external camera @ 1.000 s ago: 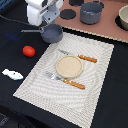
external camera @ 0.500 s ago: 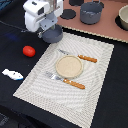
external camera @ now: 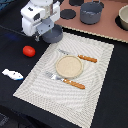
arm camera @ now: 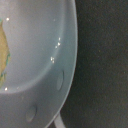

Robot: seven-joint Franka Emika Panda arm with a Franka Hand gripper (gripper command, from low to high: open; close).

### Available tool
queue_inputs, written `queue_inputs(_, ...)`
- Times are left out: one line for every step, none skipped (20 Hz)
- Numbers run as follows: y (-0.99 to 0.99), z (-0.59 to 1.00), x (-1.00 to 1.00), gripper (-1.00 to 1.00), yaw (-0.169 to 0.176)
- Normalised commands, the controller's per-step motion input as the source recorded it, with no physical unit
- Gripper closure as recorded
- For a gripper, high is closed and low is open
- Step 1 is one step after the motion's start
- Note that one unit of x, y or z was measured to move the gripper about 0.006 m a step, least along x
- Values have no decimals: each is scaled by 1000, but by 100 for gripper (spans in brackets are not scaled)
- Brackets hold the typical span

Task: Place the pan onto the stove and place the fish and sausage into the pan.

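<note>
The stove [external camera: 95,20] lies beyond the gripper [external camera: 44,36], whose jaws are open, while the pan [external camera: 54,35] sits directly beneath it, the fish [external camera: 12,74] and sausage [external camera: 29,50] lying nearer the camera.

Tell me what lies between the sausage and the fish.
Nothing: in the exterior view, only bare dark tabletop separates the sausage from the fish.

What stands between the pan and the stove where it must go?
In the exterior view, nothing stands between them. The pan sits under the gripper, just in front of the stove. The large grey pot already occupies one burner, but the near edge looks free.
</note>
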Motion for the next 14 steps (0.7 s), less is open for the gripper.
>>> queue_inputs(63,-314,-160,-100,-31)
queue_inputs(74,-243,-134,-100,-29)
queue_inputs(80,-206,-94,-100,-27)
queue_inputs(100,-149,-66,100,-29)
queue_inputs(63,-114,-60,100,-26)
queue_inputs(83,-97,-34,100,-26)
queue_inputs(89,-86,-29,100,-26)
queue_inputs(94,-54,-9,100,-27)
queue_inputs(103,-51,0,100,-27)
queue_inputs(100,-69,-20,100,-26)
queue_inputs(91,-97,-46,100,-25)
queue_inputs(97,-131,-40,100,-23)
queue_inputs(106,-134,-43,100,-23)
queue_inputs(94,-134,-26,100,-20)
